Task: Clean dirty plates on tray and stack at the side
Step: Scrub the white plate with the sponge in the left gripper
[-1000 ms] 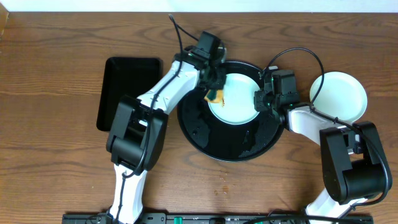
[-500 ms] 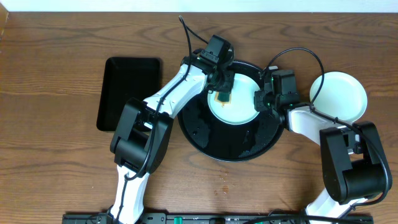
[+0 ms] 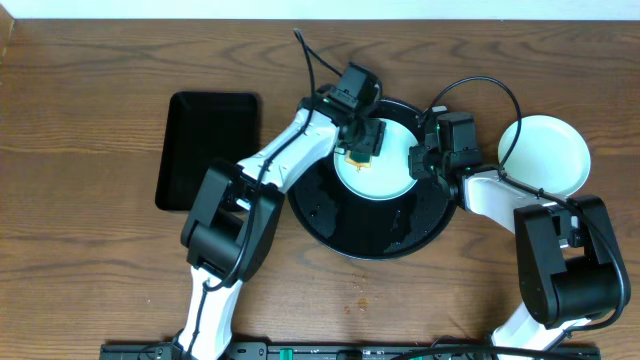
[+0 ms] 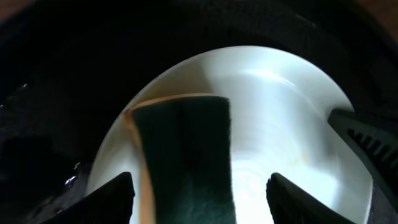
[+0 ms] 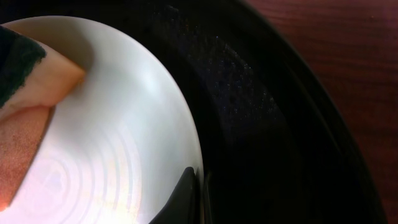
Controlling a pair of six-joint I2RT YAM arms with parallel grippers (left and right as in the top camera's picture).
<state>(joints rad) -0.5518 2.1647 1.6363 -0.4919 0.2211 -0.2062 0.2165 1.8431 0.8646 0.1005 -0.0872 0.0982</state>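
A pale plate [image 3: 385, 172] lies in the round black tray [image 3: 370, 225]. My left gripper [image 3: 361, 140] hovers over the plate's far left part, open. A green and yellow sponge [image 3: 355, 156] rests flat on the plate between the spread fingers [image 4: 112, 200], free of the right one. In the left wrist view the sponge [image 4: 183, 155] covers the left half of the plate [image 4: 280, 112]. My right gripper [image 3: 415, 162] is shut on the plate's right rim, its fingertips [image 5: 186, 196] pinching the edge of the plate [image 5: 124, 137]. A second pale plate [image 3: 545, 155] sits on the table to the right.
A rectangular black tray [image 3: 205, 150] lies on the wooden table at the left. The round tray's floor [image 5: 267, 124] is wet, with droplets. A few small crumbs [image 3: 355, 282] mark the table in front of it.
My left gripper has opened and let go of the sponge, which now lies on the plate. The left arm shifted slightly right over the plate. The right arm has not moved.
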